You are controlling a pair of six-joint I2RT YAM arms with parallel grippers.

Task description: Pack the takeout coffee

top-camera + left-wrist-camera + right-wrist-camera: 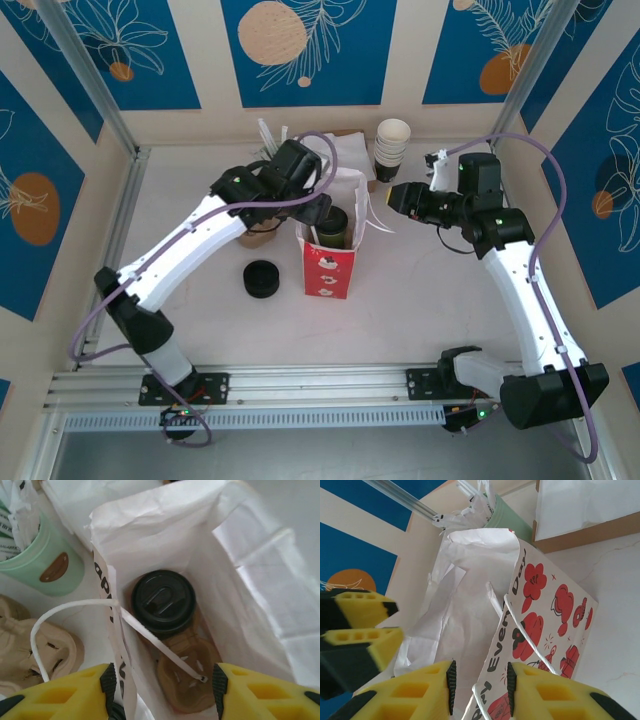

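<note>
Down inside the red-and-white bag (225, 580) the takeout coffee (163, 601) stands upright on a brown pulp carrier (187, 682), my left hand (165, 680) hovers above it spread wide and empty, and my right hand (480, 680) is half closed in the air to the right of the bag, clear of its rim.

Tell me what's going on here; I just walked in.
The takeout coffee already sits inside the paper bag, in a cardboard carrier. The left gripper hovers open above the bag's mouth, while the right gripper hovers to the right of the bag, not touching it.
</note>
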